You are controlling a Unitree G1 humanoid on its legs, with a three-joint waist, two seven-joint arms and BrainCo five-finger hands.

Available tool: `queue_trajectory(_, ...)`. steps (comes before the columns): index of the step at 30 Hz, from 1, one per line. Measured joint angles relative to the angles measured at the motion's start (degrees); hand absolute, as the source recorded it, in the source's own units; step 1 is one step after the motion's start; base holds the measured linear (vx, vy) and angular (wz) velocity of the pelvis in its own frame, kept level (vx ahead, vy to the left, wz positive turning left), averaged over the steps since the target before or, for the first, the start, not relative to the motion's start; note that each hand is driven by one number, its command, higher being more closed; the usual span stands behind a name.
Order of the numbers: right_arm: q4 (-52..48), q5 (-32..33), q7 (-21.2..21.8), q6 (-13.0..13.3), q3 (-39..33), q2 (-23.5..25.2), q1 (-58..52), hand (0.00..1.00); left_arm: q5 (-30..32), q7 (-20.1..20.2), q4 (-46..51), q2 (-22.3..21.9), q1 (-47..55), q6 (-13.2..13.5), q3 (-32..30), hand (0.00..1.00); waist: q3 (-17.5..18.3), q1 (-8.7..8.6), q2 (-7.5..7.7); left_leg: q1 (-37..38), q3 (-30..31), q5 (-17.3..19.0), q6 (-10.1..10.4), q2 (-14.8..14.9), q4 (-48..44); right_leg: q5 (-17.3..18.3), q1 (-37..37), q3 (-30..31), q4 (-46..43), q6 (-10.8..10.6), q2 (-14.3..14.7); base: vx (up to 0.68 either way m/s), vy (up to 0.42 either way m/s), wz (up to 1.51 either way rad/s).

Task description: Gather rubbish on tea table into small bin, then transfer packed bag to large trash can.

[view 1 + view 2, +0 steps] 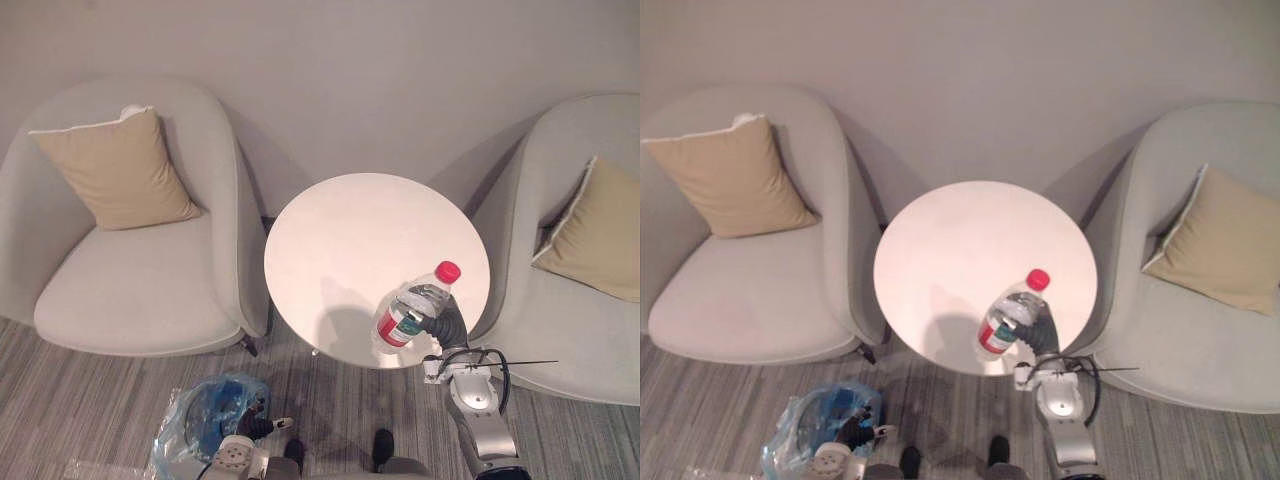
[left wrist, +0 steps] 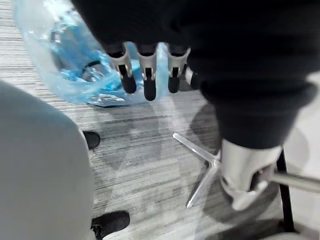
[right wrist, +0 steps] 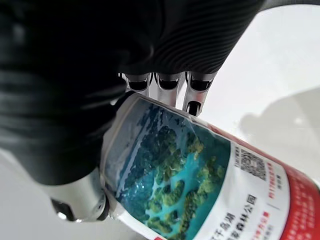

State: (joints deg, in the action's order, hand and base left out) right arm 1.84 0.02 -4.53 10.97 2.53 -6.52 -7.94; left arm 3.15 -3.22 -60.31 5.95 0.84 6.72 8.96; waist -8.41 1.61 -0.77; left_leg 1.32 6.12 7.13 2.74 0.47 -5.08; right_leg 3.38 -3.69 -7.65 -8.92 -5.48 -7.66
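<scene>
Right hand (image 1: 443, 324) fingers (image 3: 196, 96) curl round bottle (image 1: 402, 320), 5 o'clock over table (image 1: 340, 240); left hand (image 2: 149, 80) slack. Risk: slick bottle slips, missing bin (image 1: 208, 415).

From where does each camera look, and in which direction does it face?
Left eye view: head, facing down at tea table; right hand grips bottle.
Right eye view: beside it, same scene, same bottle.
Left wrist view: along open left hand, toward blue-bagged bin on floor.
Right wrist view: along right hand, close on bottle.
</scene>
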Motion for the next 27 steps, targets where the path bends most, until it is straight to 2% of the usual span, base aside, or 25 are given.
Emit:
queue_trajectory(2, -1.9, 0.0, -0.3, 0.1, -0.1, -0.1, -1.3, 1.0, 0.0, -0.1, -0.1, 0.0, -0.1, 0.0, 0.8, 0.0, 0.4, -0.87, 0.05, -1.8, 2.4, 0.3, -0.5, -0.9, -2.2, 3.1, -1.5, 2.2, -5.1, -2.0, -1.0, -0.05, 0.023, 0.8)
queue_trajectory(3, -3.0, -0.1, -0.9, 0.1, -0.3, 0.1, -2.1, 1.0, 0.0, -0.1, -0.2, 0.0, -0.1, 0.0, 1.1, 0.0, 0.6, -1.56, 0.53, -3.4, 4.4, 0.3, -0.5, -1.6, -3.0, 6.1, -3.0, 5.7, -9.8, -2.2, -1.4, -0.04, -0.015, 1.2)
queue_trajectory(4, -3.3, -0.2, -1.2, 0.1, -0.5, 0.4, -2.3, 1.0, -0.1, -0.2, -0.1, 0.5, 0.0, 0.0, 1.0, 0.0, 0.9, -1.46, 1.42, -4.8, 6.4, 0.3, -0.4, -2.6, -4.3, 8.3, -3.9, 8.7, -12.7, -2.3, -1.5, -0.04, -0.056, 1.14)
queue_trajectory(5, -3.2, -0.3, -1.2, 0.1, -0.4, 0.6, -2.3, 1.0, -0.7, -0.3, 0.1, 0.8, -0.1, 0.0, 0.9, 0.0, 1.5, -1.23, 1.95, -5.4, 7.2, 0.2, -0.1, -3.1, -5.0, 8.9, -4.1, 9.6, -12.6, -2.2, -1.5, -0.04, -0.125, 0.79)
queue_trajectory(6, -3.2, -0.7, -1.4, 0.1, -0.1, 0.7, -1.6, 1.0, -1.2, -0.5, 0.1, 0.9, -0.2, 0.0, 0.7, 0.0, 2.3, -0.07, 1.97, -7.3, 7.7, 0.0, 0.4, -3.1, -5.9, 9.7, -3.9, 9.5, -10.4, -1.6, -1.3, -0.07, -0.142, 0.4)
queue_trajectory(7, -3.2, -1.1, -1.6, 0.1, 0.0, 0.7, -1.2, 1.0, -1.2, -0.5, 0.1, 0.7, -0.2, 0.0, 0.5, 0.0, 2.5, 0.43, 1.46, -8.1, 8.0, -0.1, 0.6, -2.8, -6.3, 9.3, -3.9, 9.1, -9.4, -1.0, -1.1, -0.06, -0.116, 0.45)
queue_trajectory(9, -3.1, -2.0, -2.6, 0.1, 0.4, 0.3, 0.8, 1.0, -1.2, -0.6, 0.1, -0.7, 0.0, 0.0, -0.1, 0.0, 2.3, 1.19, -1.29, -10.4, 10.7, -1.6, 2.7, -1.0, -6.4, 6.4, -2.6, 5.7, -5.3, 0.4, 0.8, -0.12, -0.089, 0.63)
queue_trajectory(10, -3.1, -2.0, -2.8, 0.1, 0.7, 0.1, 1.1, 1.0, -1.8, -0.7, 0.1, -0.8, -0.1, 0.0, -0.1, 0.0, 2.1, 1.29, -1.82, -11.0, 11.4, -2.4, 3.3, -0.5, -6.1, 5.8, -2.1, 4.1, -4.3, 0.8, 1.3, -0.15, -0.102, 0.7)
queue_trajectory(11, -3.1, -1.8, -2.9, 0.2, 0.9, 0.1, 1.3, 1.0, -2.3, -0.7, 0.2, -0.9, -0.1, 0.0, -0.1, 0.0, 1.8, 1.32, -2.19, -11.7, 11.6, -3.2, 3.9, 0.0, -6.0, 5.4, -2.0, 2.8, -4.0, 1.4, 1.7, -0.13, -0.092, 0.74)
queue_trajectory(13, -2.6, -1.7, -3.3, 0.2, 1.0, 0.1, 1.8, 1.0, -3.1, -0.7, 1.0, -1.3, -0.1, 0.0, -0.2, 0.0, 1.0, 1.36, -2.7, -13.5, 8.2, -6.8, 4.3, 0.7, -5.5, 4.7, -2.0, 0.4, -3.7, 2.4, 2.1, -0.13, -0.079, 0.71)
queue_trajectory(14, -1.9, -1.7, -3.4, 0.0, 1.0, 0.0, 2.2, 1.0, -3.3, -1.0, 1.5, -1.2, 0.0, 0.0, -0.3, 0.0, 0.6, 1.57, -2.6, -13.3, 5.5, -10.5, 4.0, 0.9, -2.9, 4.4, -2.0, -1.0, -3.8, 3.1, 2.0, -0.18, -0.076, 0.76)
queue_trajectory(15, -1.4, -1.7, -3.6, 0.0, 1.0, 0.3, 2.5, 1.0, -3.3, -1.2, 2.2, -0.8, 0.1, 0.0, -0.3, 0.0, 0.1, 1.48, -1.62, -12.6, 4.4, -13.9, 3.6, 0.6, 1.0, 4.4, -2.6, -3.2, -3.4, 4.6, 0.2, -0.2, -0.042, 0.77)
queue_trajectory(16, -1.1, -1.7, -3.7, 0.0, 0.9, 0.3, 2.7, 1.0, -3.3, -1.2, 2.5, -0.7, 0.1, 0.0, -0.3, 0.0, 0.0, 1.31, -1.48, -13.2, 1.5, -13.5, 2.5, 0.6, -0.4, 4.2, -3.2, -4.7, -3.5, 4.9, -0.5, -0.3, -0.06, 0.89)
queue_trajectory(17, -0.7, -1.7, -4.2, -0.1, 0.4, 0.0, 2.7, 1.0, -3.3, -1.2, 2.6, -0.8, 0.2, -0.1, -0.3, 0.0, 0.2, 0.84, -1.83, -14.6, -4.4, -9.1, -0.5, 0.7, -7.4, 3.2, -3.6, -6.9, -3.1, 4.8, -1.8, -0.24, -0.038, 0.79)
queue_trajectory(19, -0.3, -1.6, -4.8, -0.1, -0.3, -0.4, 2.7, 1.0, -3.3, -1.2, 2.5, -0.9, 0.6, -0.1, -0.2, 0.0, 0.3, -0.13, -1.96, -13.8, -11.1, -4.3, -2.0, 2.2, -13.3, 1.8, -3.4, -9.5, -1.7, 4.8, -3.2, -0.21, -0.003, 0.87)
queue_trajectory(21, -0.2, -1.7, -5.5, -0.2, -1.3, -0.3, 2.7, 1.0, -3.1, -1.4, 2.3, -0.9, 1.0, -0.6, 0.3, 0.0, 0.5, -1.37, -2.25, -10.1, -18.0, -0.8, 0.1, 5.5, -13.7, -0.1, -3.1, -13.3, 0.0, 3.7, -4.2, -0.15, 0.096, 0.99)
queue_trajectory(22, -0.2, -1.7, -5.6, -0.2, -1.9, -0.2, 2.4, 1.0, -3.0, -1.4, 2.3, -1.1, 1.0, -0.8, 1.1, 0.0, 0.8, -1.57, -2.64, -8.9, -19.3, 0.2, 0.5, 6.3, -12.3, -0.8, -3.1, -14.4, 0.4, 2.8, -4.2, -0.1, 0.17, 0.88)
queue_trajectory(23, -0.2, -1.7, -5.7, -0.2, -2.9, -0.2, 2.2, 1.0, -2.1, -1.4, 2.2, -1.6, 1.0, -0.9, 1.8, 0.0, 1.4, -1.71, -3.83, -7.6, -19.8, 0.8, 1.1, 6.4, -8.2, -1.6, -2.8, -15.4, 1.4, 1.9, -3.6, -0.09, 0.213, 0.84)
queue_trajectory(24, 0.3, -1.7, -5.7, -0.5, -3.9, 0.5, 1.9, 1.0, -1.5, -1.3, 2.3, -1.7, 0.7, -0.9, 2.2, 0.0, 1.1, -1.56, -3.07, -6.4, -19.6, 0.2, 1.7, 5.4, -4.4, -3.6, -1.1, -16.3, 4.3, 1.0, -3.4, -0.06, 0.171, 0.82)
queue_trajectory(25, 0.4, -1.7, -5.6, -0.7, -4.2, 2.0, 1.4, 1.0, -1.0, -1.2, 2.2, -0.8, 0.6, -0.9, 2.3, 0.0, 1.3, -1.3, -1.85, -5.8, -18.8, -0.8, 1.2, 3.9, -2.7, -5.1, 0.4, -15.5, 7.2, 0.4, -3.4, -0.06, 0.143, 0.65)
queue_trajectory(27, 0.3, -1.8, -5.5, -0.7, -3.3, 3.3, 0.6, 1.0, -0.9, -1.2, 1.3, -0.3, 0.9, -0.9, 2.3, 0.0, 2.0, -1.38, -1.15, -4.6, -17.8, -1.3, 0.4, 2.2, -1.5, -5.9, 2.6, -13.9, 9.3, -0.3, -3.9, -0.05, 0.146, 0.39)
